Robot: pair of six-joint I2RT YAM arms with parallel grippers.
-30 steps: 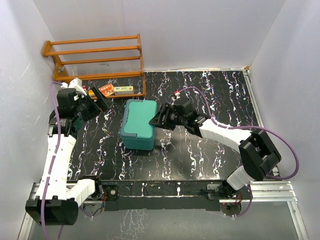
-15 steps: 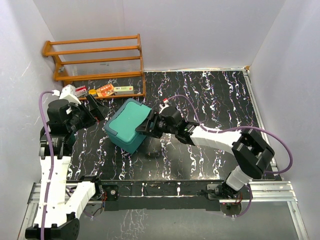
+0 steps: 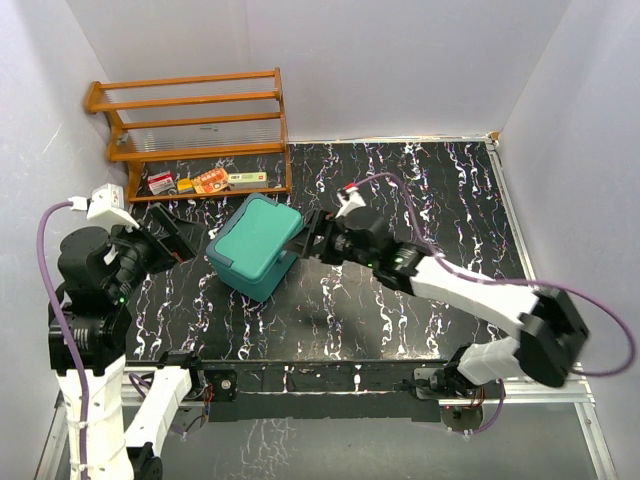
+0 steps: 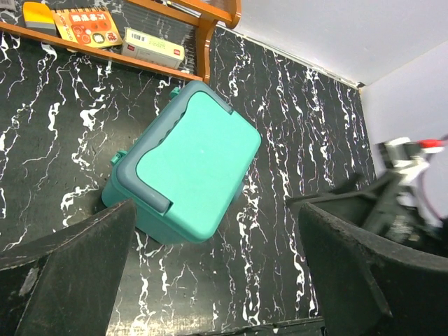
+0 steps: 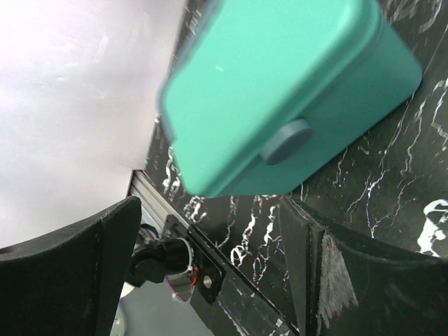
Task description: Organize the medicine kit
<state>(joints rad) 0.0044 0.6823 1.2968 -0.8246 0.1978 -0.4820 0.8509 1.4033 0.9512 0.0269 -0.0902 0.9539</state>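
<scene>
Kit sits closed and skewed on table, near rack. Right gripper spread wide, tips just beside kit's right side, gripping nothing. Left gripper wide, empty, left of kit.

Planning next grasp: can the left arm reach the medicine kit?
Probably yes: left fingers open, medicine kit just ahead, nothing between; right fingers sit at its far side.
</scene>
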